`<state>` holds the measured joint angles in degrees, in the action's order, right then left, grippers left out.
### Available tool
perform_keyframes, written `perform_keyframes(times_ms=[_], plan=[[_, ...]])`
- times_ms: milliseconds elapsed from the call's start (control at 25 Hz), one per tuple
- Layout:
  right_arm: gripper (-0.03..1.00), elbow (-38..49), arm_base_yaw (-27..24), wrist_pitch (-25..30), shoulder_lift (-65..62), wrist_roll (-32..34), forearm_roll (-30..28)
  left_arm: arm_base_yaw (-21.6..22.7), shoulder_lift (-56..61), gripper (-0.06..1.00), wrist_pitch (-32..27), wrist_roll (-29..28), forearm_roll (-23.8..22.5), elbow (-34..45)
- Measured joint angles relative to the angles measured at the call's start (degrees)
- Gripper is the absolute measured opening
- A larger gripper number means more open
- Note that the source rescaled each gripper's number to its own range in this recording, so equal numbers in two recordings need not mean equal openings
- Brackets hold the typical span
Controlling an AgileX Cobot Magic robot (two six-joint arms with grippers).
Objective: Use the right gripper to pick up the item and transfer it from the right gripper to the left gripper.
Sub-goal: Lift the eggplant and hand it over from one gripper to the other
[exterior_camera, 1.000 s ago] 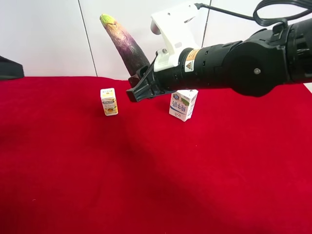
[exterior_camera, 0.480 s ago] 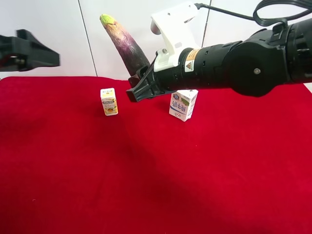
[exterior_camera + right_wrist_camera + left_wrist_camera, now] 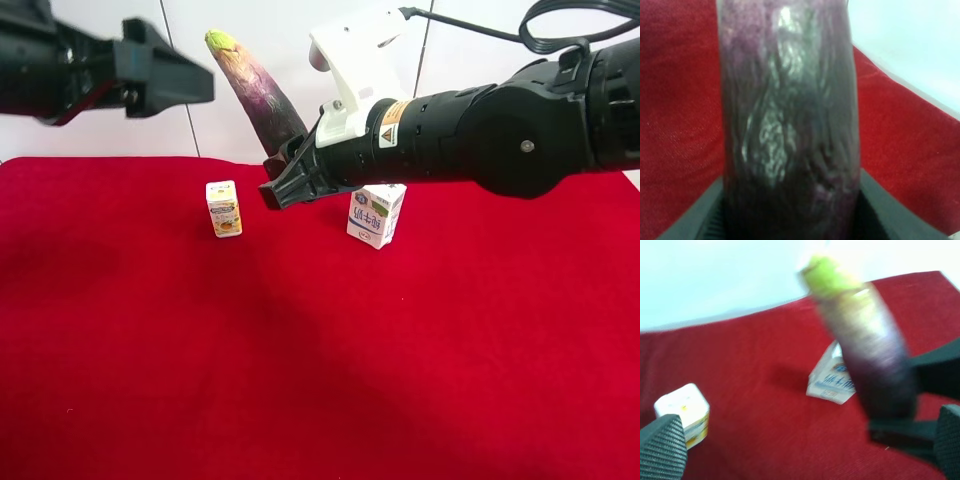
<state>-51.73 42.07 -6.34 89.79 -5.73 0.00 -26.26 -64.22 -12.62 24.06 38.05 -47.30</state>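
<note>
The long dark purple eggplant (image 3: 258,92) stands tilted in the air, its yellow-green stem end up. My right gripper (image 3: 284,176), on the arm with the white housing, is shut on its lower end. In the right wrist view the eggplant (image 3: 790,125) fills the frame between the black fingers (image 3: 705,222). My left gripper (image 3: 203,86), on the black arm, is open at the height of the stem end, just left of it and apart from it. In the left wrist view the eggplant (image 3: 865,350) lies ahead between the wide-apart pads (image 3: 660,447).
A small yellow-white carton (image 3: 223,208) and a white milk carton (image 3: 376,215) stand on the red cloth (image 3: 300,350) below the arms. Both also show in the left wrist view, the small carton (image 3: 685,415) and the milk carton (image 3: 830,382). A white wall is behind.
My left arm has come in from the exterior view's left edge, rising and moving right toward the eggplant's stem end. The right arm and the eggplant have not moved.
</note>
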Motion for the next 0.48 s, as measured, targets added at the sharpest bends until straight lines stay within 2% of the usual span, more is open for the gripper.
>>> perform_keyframes(times_ms=[160, 480], plan=[[0.01, 0.0, 0.0, 0.0, 0.0, 0.0, 0.0, -2.5, -3.2, 1.0, 0.4, -0.2, 0.1, -2.8], [0.01, 0.0, 0.0, 0.2, 0.0, 0.1, 0.0, -2.7, -10.5, 1.0, 1.1, -0.2, 0.1, -6.6]])
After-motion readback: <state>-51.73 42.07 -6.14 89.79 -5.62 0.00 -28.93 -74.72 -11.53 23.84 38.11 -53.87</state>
